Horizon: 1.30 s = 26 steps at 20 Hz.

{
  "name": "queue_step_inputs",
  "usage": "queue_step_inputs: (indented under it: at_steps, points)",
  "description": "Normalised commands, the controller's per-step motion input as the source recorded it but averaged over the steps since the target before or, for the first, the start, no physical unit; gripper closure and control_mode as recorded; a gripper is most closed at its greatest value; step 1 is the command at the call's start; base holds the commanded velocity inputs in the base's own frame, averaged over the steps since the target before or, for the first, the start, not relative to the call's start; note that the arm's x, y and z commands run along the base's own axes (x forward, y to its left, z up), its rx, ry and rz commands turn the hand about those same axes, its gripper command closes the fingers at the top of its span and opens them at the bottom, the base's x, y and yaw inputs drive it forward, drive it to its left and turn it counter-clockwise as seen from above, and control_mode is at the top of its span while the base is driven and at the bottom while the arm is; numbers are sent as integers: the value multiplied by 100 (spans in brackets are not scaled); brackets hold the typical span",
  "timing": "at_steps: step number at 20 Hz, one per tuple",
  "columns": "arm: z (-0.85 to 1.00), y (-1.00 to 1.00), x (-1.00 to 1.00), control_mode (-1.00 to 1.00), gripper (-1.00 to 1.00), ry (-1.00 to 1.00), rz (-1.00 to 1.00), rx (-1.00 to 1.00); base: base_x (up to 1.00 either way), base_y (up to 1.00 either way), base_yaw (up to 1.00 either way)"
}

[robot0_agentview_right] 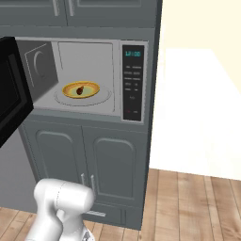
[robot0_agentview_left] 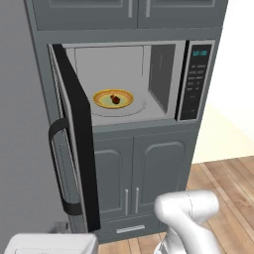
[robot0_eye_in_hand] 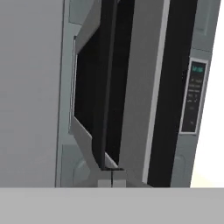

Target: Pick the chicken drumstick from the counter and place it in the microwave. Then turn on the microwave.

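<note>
The microwave (robot0_agentview_left: 163,74) stands open, its black-window door (robot0_agentview_left: 79,139) swung out to the left. Inside, the chicken drumstick (robot0_agentview_left: 115,98) lies on a yellow plate (robot0_agentview_left: 101,99) on the turntable; from the right base view the chicken drumstick (robot0_agentview_right: 80,89) sits on the same plate (robot0_agentview_right: 92,89). The keypad (robot0_agentview_left: 194,84) with its teal display is on the right. In the hand view my gripper (robot0_eye_in_hand: 112,177) is shut and empty, close to the door's dark curved handle (robot0_eye_in_hand: 105,87), seen nearly edge-on. The counter is out of view.
Grey cabinet doors (robot0_agentview_left: 141,173) stand below the microwave and more cabinets above. The open door (robot0_agentview_right: 12,89) juts into the room on the left. Wooden floor (robot0_agentview_right: 197,202) spreads to the right, with a pale wall behind.
</note>
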Motion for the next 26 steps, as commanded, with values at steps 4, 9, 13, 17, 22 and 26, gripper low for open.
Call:
queue_step_inputs:
  at_steps: [4,9,13,17,22,26]
  points:
    - [-26,39,32,-100,100,-4,0,0,0,0,0]
    - [-16,33,43,-100,100,-4,-3,-1,0,0,0]
    - [-16,30,49,-100,100,-1,-7,0,0,0,0]
    - [-11,17,38,-100,100,-1,-11,-1,0,0,0]
    - [-8,13,31,-100,100,0,-16,-2,0,0,0]
    - [-6,13,22,-100,100,-2,-17,-4,0,0,0]
